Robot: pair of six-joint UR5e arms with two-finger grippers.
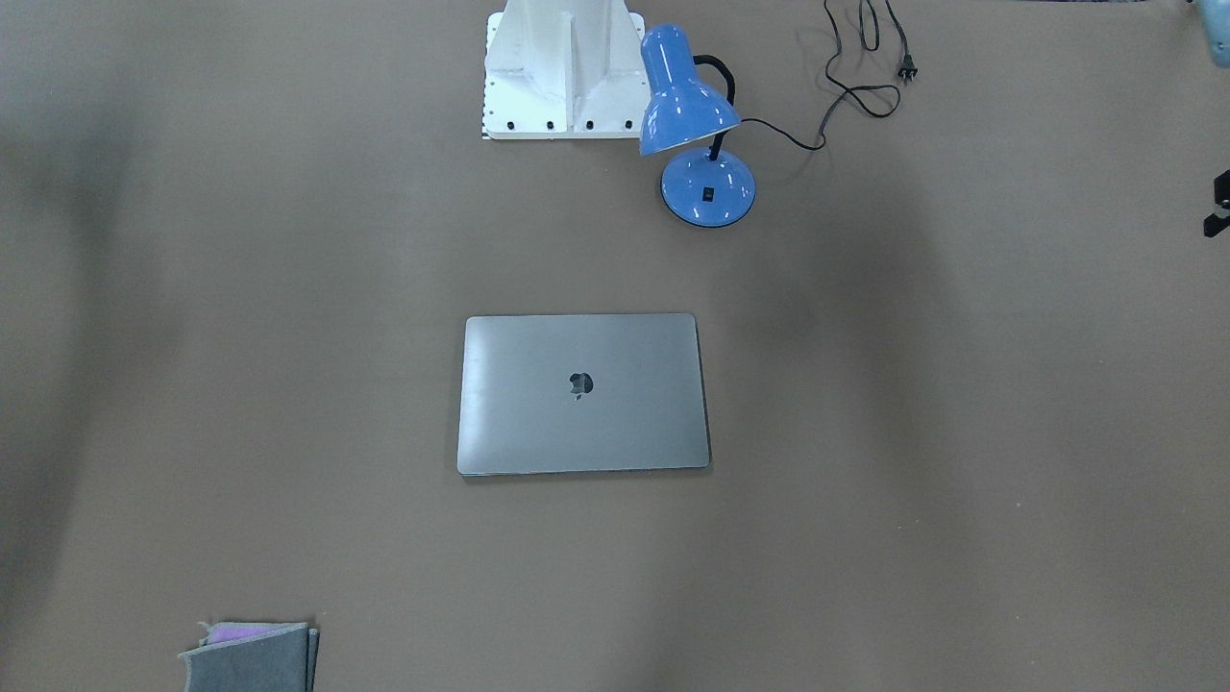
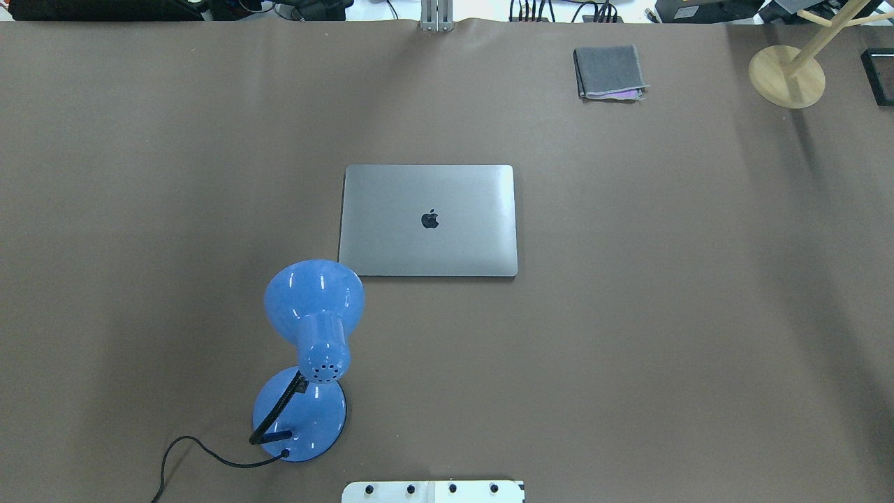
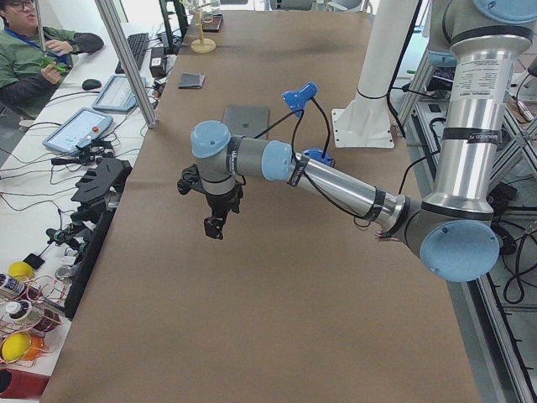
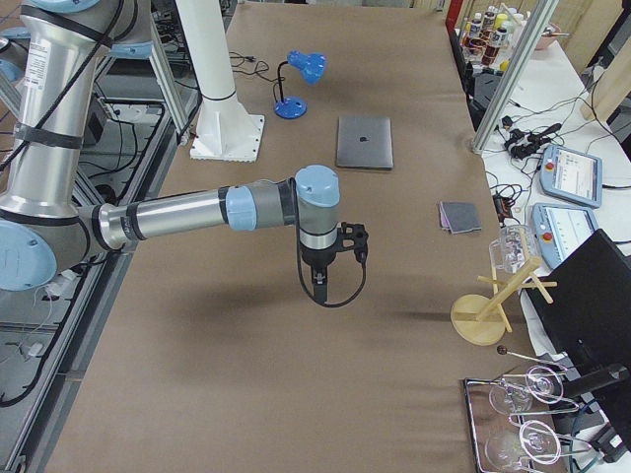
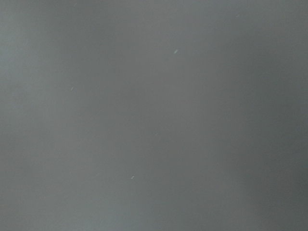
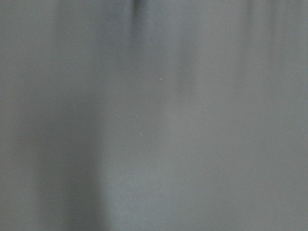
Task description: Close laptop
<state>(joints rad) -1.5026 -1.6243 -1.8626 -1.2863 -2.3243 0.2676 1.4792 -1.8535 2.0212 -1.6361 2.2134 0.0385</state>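
Observation:
The laptop (image 2: 429,220) lies flat in the middle of the table with its lid down and the dark apple logo facing up. It also shows in the front view (image 1: 582,392), the left side view (image 3: 246,118) and the right side view (image 4: 364,141). My left gripper (image 3: 215,227) hangs over bare table far from the laptop, towards the table's left end. My right gripper (image 4: 320,291) hangs over bare table towards the right end. The left one is open; I cannot tell whether the right one is open or shut. Both wrist views show only blurred table surface.
A blue desk lamp (image 2: 314,314) stands close to the laptop's near left corner, its cord (image 2: 202,454) trailing off. A folded grey cloth (image 2: 609,72) lies at the far right. A wooden stand (image 2: 786,75) is at the far right corner. The white robot base (image 1: 562,72) stands at the near edge.

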